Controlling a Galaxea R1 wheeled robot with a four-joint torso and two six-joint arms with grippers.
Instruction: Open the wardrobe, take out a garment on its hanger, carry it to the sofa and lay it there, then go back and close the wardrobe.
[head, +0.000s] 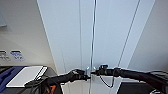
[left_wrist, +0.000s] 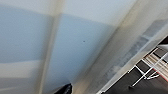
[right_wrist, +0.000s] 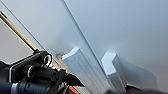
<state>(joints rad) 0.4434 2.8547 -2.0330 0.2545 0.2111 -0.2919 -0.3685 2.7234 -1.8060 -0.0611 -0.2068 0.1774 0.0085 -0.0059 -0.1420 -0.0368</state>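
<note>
pale beige wall (head: 22, 32) on both sides, flat white rectangular board (head: 25, 75) down low, blue-and-white labels (head: 17, 55) on that wall

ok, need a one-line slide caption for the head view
Both arms reach to the handles at the centre seam of the closed white wardrobe.

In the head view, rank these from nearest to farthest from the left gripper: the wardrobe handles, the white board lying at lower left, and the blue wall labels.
1. wardrobe handles, just beside the left gripper, at the door seam.
2. white board, lying low to the left.
3. blue wall labels, further left, on the wall.
</note>
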